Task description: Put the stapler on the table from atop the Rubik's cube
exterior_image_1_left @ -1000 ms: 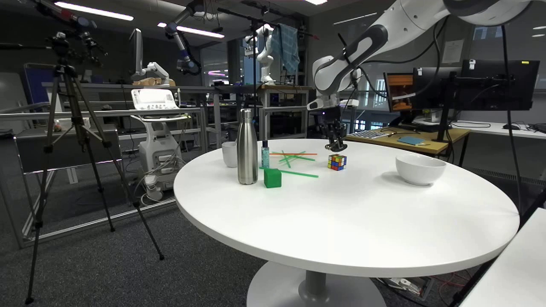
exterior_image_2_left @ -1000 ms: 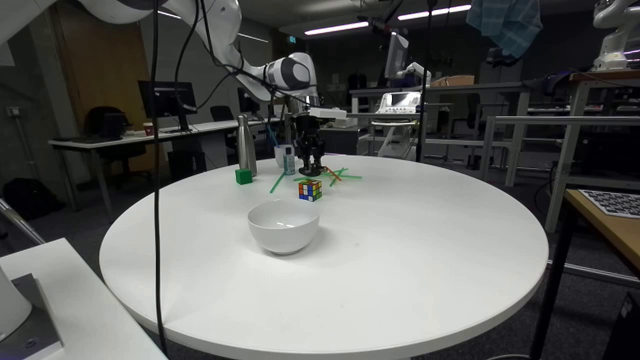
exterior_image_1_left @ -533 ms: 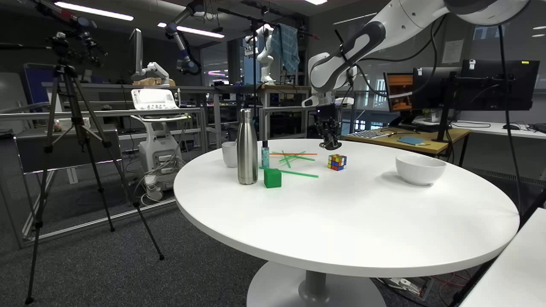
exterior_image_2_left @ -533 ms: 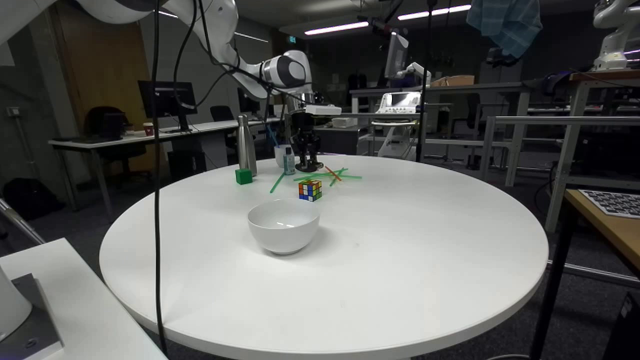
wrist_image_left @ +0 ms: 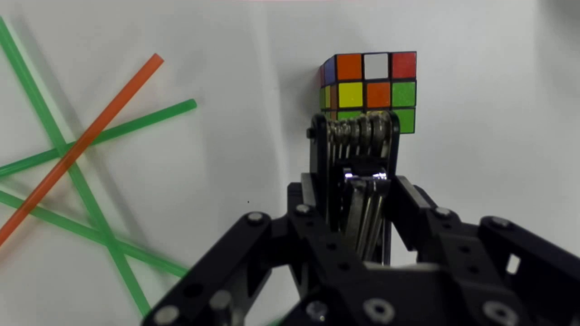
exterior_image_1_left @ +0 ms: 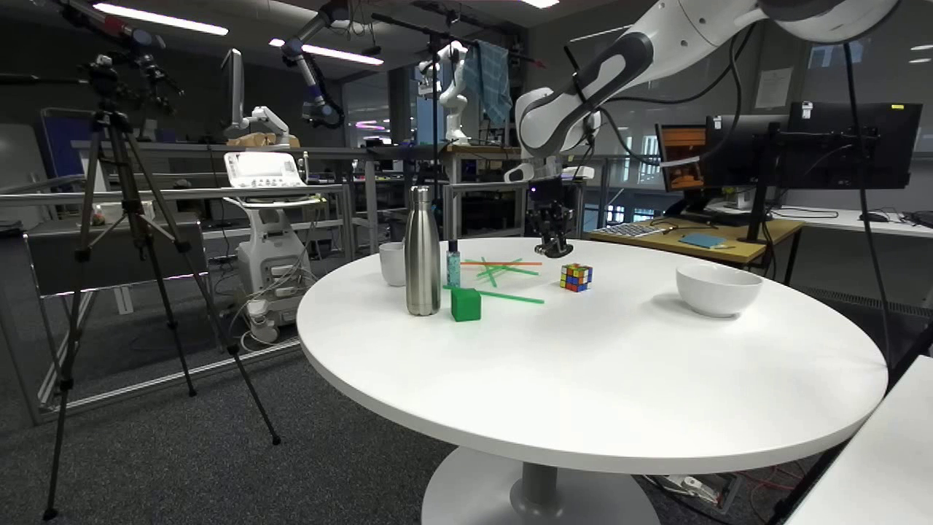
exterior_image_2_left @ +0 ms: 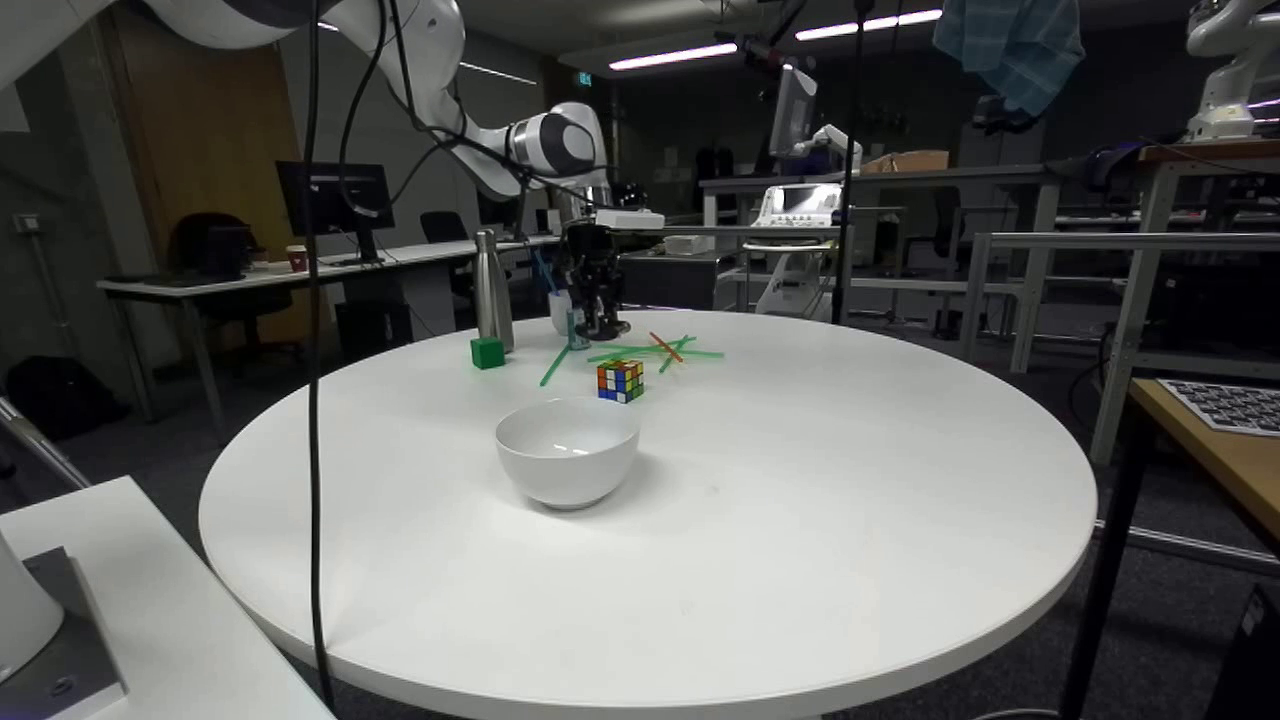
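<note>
My gripper (wrist_image_left: 359,192) is shut on the stapler (wrist_image_left: 319,149), a black elongated tool with metal parts between its fingers. In both exterior views the gripper (exterior_image_1_left: 552,232) (exterior_image_2_left: 600,312) points down and holds the stapler (exterior_image_1_left: 557,251) (exterior_image_2_left: 606,332) low over the far part of the round white table (exterior_image_1_left: 619,379). The Rubik's cube (wrist_image_left: 377,93) sits on the table beside it, with nothing on top. It shows in both exterior views (exterior_image_1_left: 576,278) (exterior_image_2_left: 620,381). In the wrist view the stapler's end covers part of the cube's near edge. The gap between stapler and table is hard to tell.
Green straws (wrist_image_left: 81,181) and an orange straw (wrist_image_left: 86,138) lie beside the gripper. A steel bottle (exterior_image_1_left: 423,255), a green block (exterior_image_1_left: 466,305), a small blue bottle (exterior_image_1_left: 453,270) and a white cup (exterior_image_1_left: 392,264) stand nearby. A white bowl (exterior_image_2_left: 567,460) stands to the right of the cube in exterior view 1.
My gripper has moved left in both exterior views with the stapler in it, away from above the Rubik's cube. The cube and the other table objects have not moved.
</note>
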